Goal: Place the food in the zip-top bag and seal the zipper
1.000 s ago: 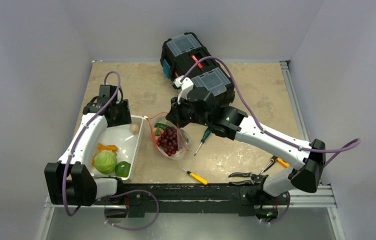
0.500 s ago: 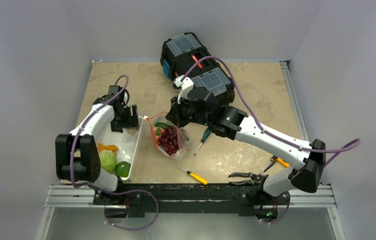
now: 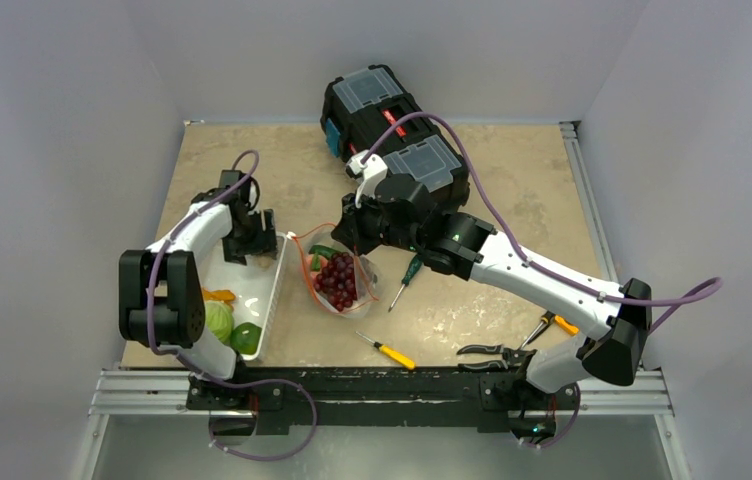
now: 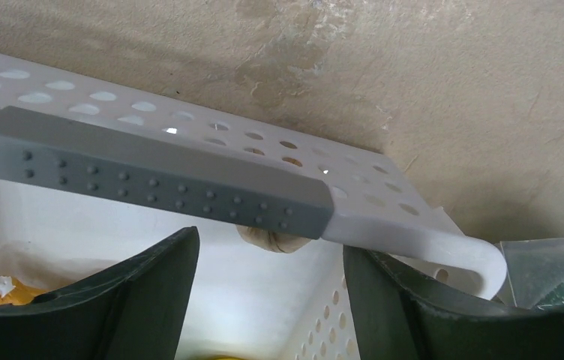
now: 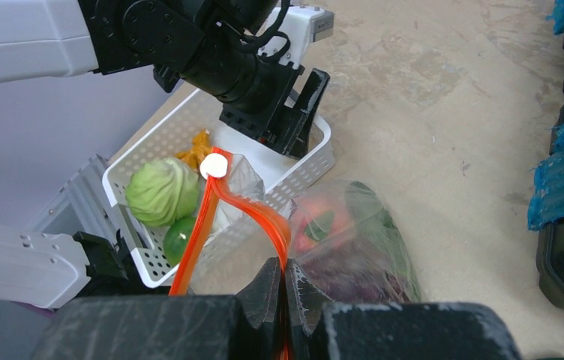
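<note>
The clear zip-top bag (image 3: 338, 288) lies beside the white basket (image 3: 274, 292), with purple grapes (image 3: 339, 277) and a dark cucumber (image 3: 323, 251) inside. My right gripper (image 5: 285, 279) is shut on the orange-red zipper (image 5: 243, 196), holding the mouth up; the white tab (image 5: 214, 166) shows at the strip's far end. My left gripper (image 4: 271, 300) stands open inside the basket's far end, nothing between its fingers. A pale radish (image 4: 273, 241) lies just beyond them, partly hidden by the grey handle (image 4: 151, 180). Cabbage (image 3: 218, 322), green fruit (image 3: 245, 338) and carrots (image 3: 217, 295) sit in the basket.
A black toolbox (image 3: 392, 130) stands behind the right wrist. Two screwdrivers (image 3: 388, 351) (image 3: 407, 275) lie right of the bag. Pliers (image 3: 487, 352) and a second orange-handled tool (image 3: 555, 322) lie near the right arm's base. Grey walls close in both sides.
The left arm has folded back at the elbow and its gripper has shifted right and down into the basket's far corner, over the pale radish, jaws wider. The right arm and bag have stayed put.
</note>
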